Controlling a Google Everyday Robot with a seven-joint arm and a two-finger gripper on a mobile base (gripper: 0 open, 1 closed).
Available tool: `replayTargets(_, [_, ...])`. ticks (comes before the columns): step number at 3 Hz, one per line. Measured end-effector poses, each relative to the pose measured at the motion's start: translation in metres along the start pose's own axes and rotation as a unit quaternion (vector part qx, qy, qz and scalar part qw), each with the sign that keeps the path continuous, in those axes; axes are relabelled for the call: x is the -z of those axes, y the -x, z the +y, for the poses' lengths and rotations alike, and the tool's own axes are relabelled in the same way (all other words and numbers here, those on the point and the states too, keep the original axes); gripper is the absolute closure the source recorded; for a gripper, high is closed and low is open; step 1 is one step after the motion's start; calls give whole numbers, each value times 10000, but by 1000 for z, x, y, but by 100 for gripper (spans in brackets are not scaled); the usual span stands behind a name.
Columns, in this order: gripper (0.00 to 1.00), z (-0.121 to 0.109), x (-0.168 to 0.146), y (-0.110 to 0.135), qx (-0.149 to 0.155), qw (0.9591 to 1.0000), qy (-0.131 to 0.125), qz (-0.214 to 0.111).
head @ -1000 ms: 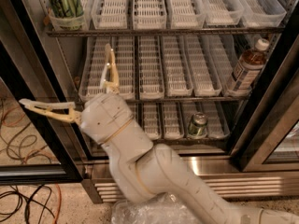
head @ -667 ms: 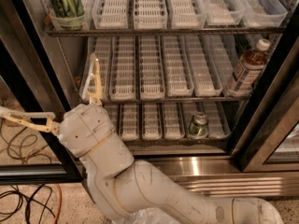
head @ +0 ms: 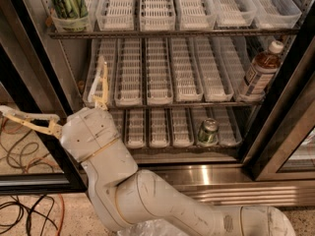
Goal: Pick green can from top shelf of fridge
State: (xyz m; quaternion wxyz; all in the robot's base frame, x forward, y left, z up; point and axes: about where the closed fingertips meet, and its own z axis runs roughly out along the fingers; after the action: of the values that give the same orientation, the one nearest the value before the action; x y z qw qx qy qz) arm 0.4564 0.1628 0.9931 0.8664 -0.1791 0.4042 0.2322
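Green cans stand upright in the far-left lane tray of the top shelf [head: 172, 32] — front of the lane, within easy reach. The gripper [head: 54, 102], well below at the fridge's [head: 221, 173] left edge, is spread wide — empty, having drifted left since earlier.

The top shelf [head: 172, 32], well above the gripper [head: 51, 100], is lined with clear lane trays [head: 157, 6]. The green cans are carried in the leftmost tray, up and slightly right of the wide-spread fingers.
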Motion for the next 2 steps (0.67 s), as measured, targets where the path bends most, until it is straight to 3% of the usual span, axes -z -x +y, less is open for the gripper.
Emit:
replayTargets(1, [0,-7,2,-2,156,9997,-29,196])
replayTargets(2, [0,-21,-1,6,544,9980,-157,295])
